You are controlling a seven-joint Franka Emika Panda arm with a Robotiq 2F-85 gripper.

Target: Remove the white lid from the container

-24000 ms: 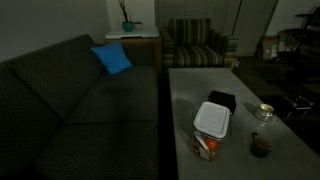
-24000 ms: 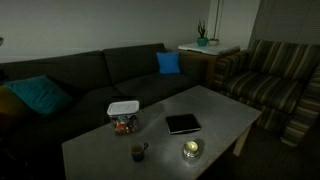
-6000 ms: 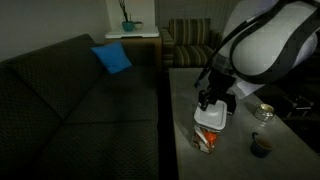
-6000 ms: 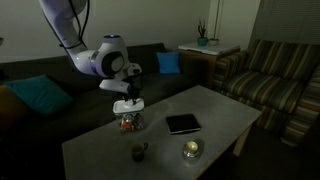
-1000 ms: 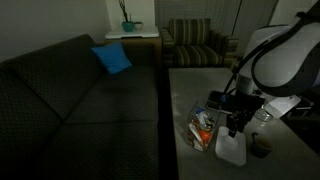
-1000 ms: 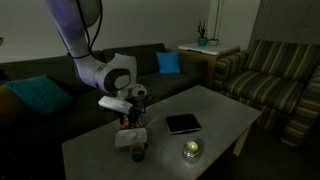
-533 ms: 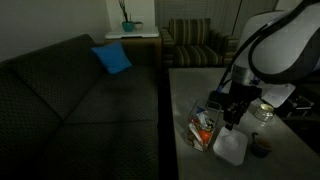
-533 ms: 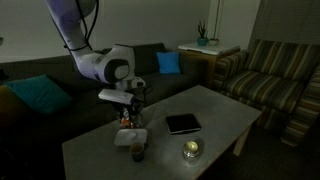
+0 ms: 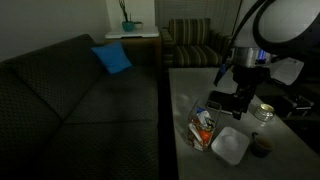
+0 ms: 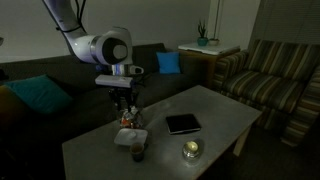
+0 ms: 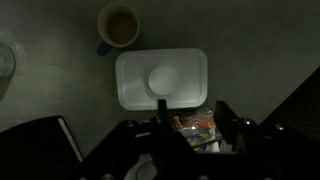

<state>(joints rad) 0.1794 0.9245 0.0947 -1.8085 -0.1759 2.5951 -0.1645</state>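
Table (image 9: 190, 85): lid (image 9: 230, 146) off container (image 9: 203, 128), orange-red inside.

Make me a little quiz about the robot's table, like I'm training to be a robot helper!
1. True or false: the white lid is sitting on top of the container.
2. Pick one: what is the gripper holding? A) the white lid B) a spoon C) nothing
3. Fill in the gap: the white lid lies flat on the ____, beside the container.

Key:
1. False. The lid is off and the container stands uncovered.
2. C. The gripper hangs above with its jaws apart and empty.
3. table
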